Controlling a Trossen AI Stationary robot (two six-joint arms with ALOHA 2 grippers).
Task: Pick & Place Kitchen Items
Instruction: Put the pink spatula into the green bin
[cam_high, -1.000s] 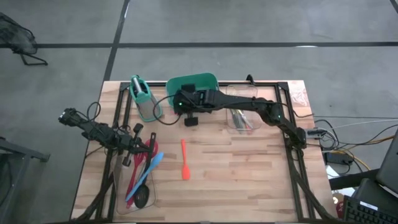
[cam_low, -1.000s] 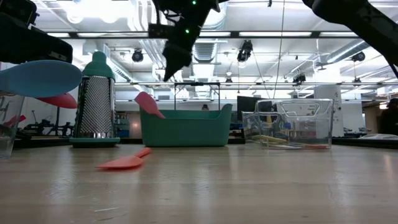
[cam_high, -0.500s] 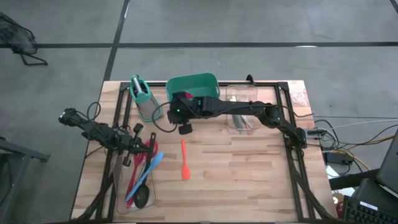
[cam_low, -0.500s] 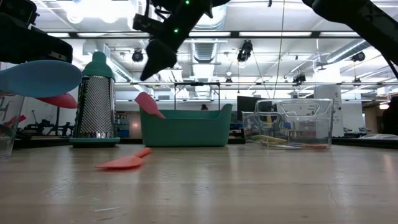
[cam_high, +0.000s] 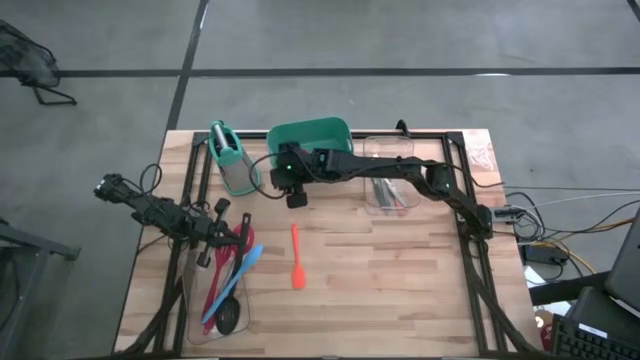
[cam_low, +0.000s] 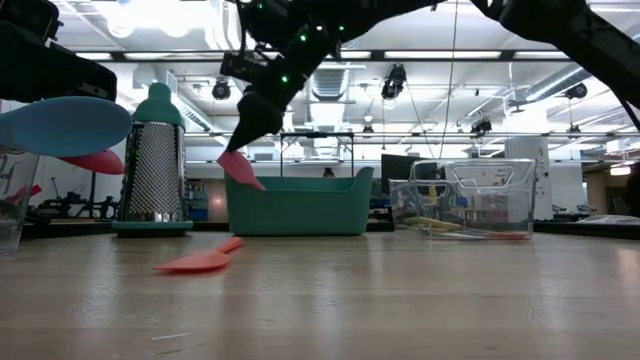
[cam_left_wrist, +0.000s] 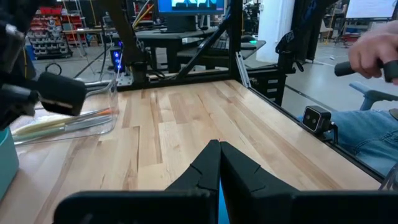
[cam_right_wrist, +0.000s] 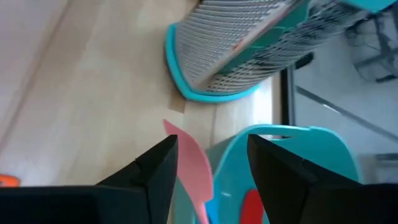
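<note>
Pink spatula (cam_right_wrist: 193, 168) leans out of green tub (cam_high: 325, 134) at the table's 12 o'clock; right gripper (cam_right_wrist: 211, 168) hangs over it, fingers parted wide around the blade, not gripping. Red spatula (cam_high: 296, 258) lies flat mid-table. Left gripper (cam_left_wrist: 219, 163), fingers pressed together, waits at 9 o'clock above a clear bin (cam_high: 195, 300) of utensils. Grater (cam_high: 232, 158) stands just beside the tub.

We see a table (cam_high: 400, 270) of pale planked wood with a smooth, faintly glossy finish. The grater (cam_low: 153, 170) is perforated metal with a teal plastic handle and base. The green tub (cam_low: 300, 205) is matt plastic; the bins (cam_low: 480, 200) are clear glossy plastic. The red spatula (cam_high: 296, 258) looks like matt silicone.
</note>
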